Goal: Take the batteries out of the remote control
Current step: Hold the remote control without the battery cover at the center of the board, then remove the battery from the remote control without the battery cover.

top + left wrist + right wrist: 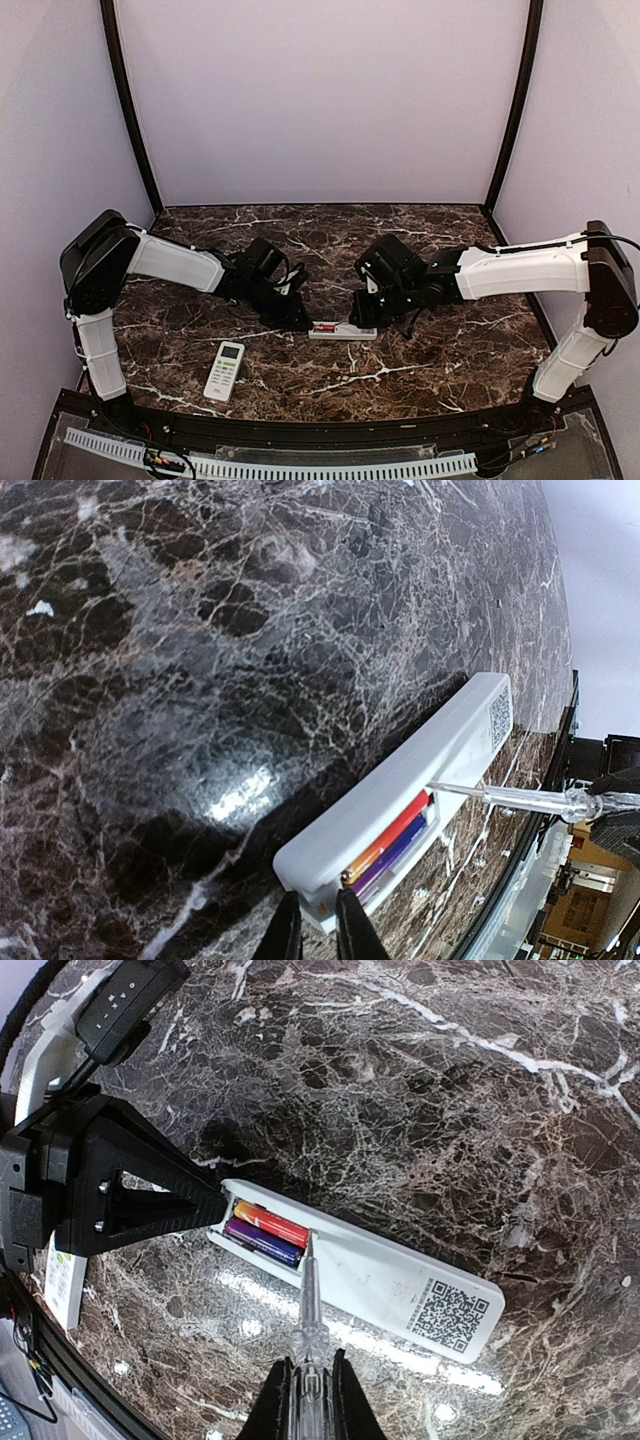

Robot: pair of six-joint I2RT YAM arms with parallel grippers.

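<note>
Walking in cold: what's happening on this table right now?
The left end effector pinches one end of a white remote control lying face down, its battery bay uncovered. The right end effector holds a clear-handled screwdriver, tip at the two batteries, one red, one purple, both in the bay. A second remote lies apart, nearer the arm bases.

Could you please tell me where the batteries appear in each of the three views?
Top external: the batteries show as a red speck just below centre.
Left wrist: the batteries lie lower right of centre, in the open compartment.
Right wrist: the batteries lie left of centre, at the screwdriver tip.
Shared landmark: the white remote holding them.
</note>
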